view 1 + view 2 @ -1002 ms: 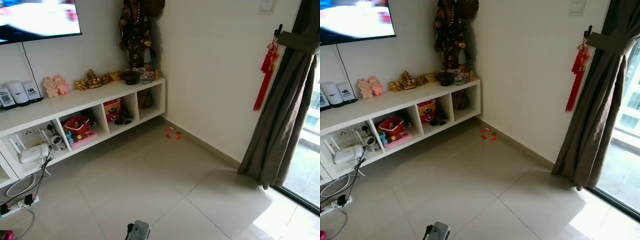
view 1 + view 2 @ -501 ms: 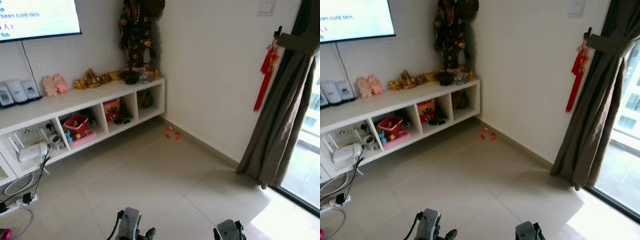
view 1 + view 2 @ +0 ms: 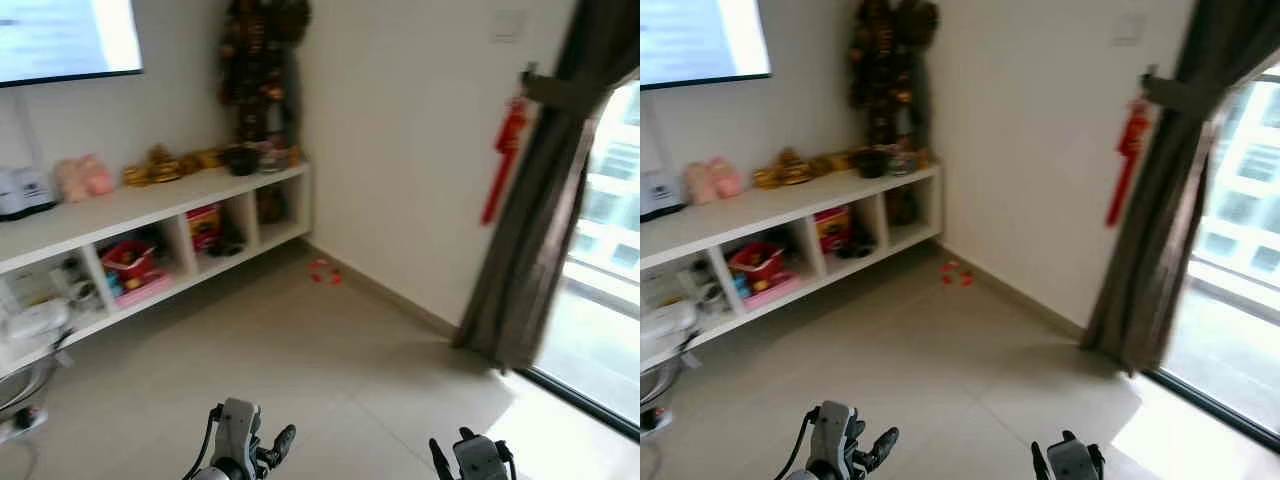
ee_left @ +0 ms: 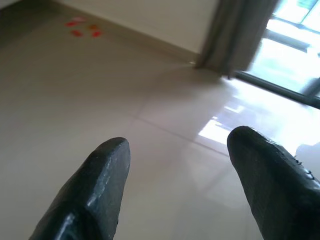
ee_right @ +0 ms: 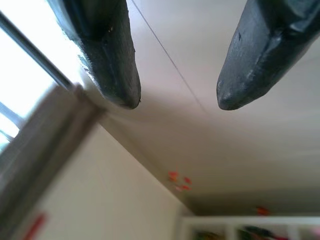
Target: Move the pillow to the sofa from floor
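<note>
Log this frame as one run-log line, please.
phase: searching, head view blurred | left gripper: open, empty, above floor tiles | right gripper: open, empty | pillow, sofa: unseen | ahead: TV shelf, curtain

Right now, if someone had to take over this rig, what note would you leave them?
Left gripper: low in front of the robot, jaws open, holding nothing.
Right gripper: low in front too, jaws open, holding nothing.
Ahead: tiled floor, white TV shelf along the wall, curtain by the window, small red bits on the floor near the corner.
Done: nothing visible so far; no pillow is picked up.
Left: find the pillow on the floor, likely by turning away from this corner, grasp it, find the sofa, and set it there. The head views are blurred.
</note>
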Robot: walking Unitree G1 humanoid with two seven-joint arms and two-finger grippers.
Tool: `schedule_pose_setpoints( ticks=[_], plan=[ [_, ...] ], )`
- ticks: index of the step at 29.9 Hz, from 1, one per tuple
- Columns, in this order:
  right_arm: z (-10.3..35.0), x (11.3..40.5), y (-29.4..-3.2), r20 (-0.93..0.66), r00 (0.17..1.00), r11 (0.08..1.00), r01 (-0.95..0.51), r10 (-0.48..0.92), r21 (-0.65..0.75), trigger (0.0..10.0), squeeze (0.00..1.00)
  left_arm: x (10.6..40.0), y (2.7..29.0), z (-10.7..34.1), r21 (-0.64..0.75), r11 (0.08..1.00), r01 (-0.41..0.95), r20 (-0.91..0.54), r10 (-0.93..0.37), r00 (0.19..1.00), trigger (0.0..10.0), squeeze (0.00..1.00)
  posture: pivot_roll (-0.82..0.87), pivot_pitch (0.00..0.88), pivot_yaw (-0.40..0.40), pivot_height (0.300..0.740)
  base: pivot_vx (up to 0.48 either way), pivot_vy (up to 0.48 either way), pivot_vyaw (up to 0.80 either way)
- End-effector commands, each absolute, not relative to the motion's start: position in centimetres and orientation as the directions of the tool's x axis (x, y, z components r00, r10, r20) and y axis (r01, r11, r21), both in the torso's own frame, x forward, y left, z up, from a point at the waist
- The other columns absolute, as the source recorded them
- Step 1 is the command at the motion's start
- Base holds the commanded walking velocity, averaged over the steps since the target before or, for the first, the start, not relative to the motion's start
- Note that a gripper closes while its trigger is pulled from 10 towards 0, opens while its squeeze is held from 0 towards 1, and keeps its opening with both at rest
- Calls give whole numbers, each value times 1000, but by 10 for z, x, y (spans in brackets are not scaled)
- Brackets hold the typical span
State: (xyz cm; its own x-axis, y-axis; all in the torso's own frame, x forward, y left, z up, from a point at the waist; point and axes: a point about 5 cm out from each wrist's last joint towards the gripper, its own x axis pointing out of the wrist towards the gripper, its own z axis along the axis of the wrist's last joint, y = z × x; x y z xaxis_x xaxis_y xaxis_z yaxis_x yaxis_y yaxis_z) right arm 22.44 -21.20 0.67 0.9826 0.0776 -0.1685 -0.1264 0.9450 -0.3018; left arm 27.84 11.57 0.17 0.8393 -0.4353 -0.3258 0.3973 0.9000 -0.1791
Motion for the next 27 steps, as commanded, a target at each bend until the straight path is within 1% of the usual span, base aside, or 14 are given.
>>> schedule_pose_setpoints(
  ticks=[1, 2, 5, 11, 22, 27],
  plan=[
    [4, 222, -210, -167, 984, 953, -103, 57, -284, 10000, 0, 278, 110, 1, -176, 893, 413, -332, -449, 829, 10000, 0, 174, 0, 35, 740, 0, 0, -800],
    [6, 222, -205, -153, 987, 959, -97, 58, -264, 10000, 0, 279, 107, 4, -183, 882, 435, -316, -471, 823, 10000, 0, 162, 0, 45, 740, 0, 0, -788],
    [7, 222, -203, -148, 987, 962, -98, 61, -256, 10000, 0, 281, 106, 6, -177, 876, 450, -308, -483, 820, 10000, 0, 158, 0, 50, 740, 0, 0, -788],
    [9, 219, -203, -156, 986, 965, -101, 64, -244, 10000, 0, 285, 107, 11, -170, 879, 447, -298, -478, 827, 10000, 0, 148, 0, 55, 740, 0, 0, -788],
    [12, 216, -202, -159, 983, 960, -124, 86, -251, 10000, 0, 282, 106, 9, -165, 879, 447, -299, -476, 827, 10000, 0, 141, 0, 53, 740, 0, 0, -774],
    [15, 217, -202, -157, 982, 954, -145, 106, -263, 10000, 0, 281, 106, 10, -144, 877, 458, -296, -480, 826, 10000, 0, 133, 0, 54, 740, 0, 0, -106]
  ],
)
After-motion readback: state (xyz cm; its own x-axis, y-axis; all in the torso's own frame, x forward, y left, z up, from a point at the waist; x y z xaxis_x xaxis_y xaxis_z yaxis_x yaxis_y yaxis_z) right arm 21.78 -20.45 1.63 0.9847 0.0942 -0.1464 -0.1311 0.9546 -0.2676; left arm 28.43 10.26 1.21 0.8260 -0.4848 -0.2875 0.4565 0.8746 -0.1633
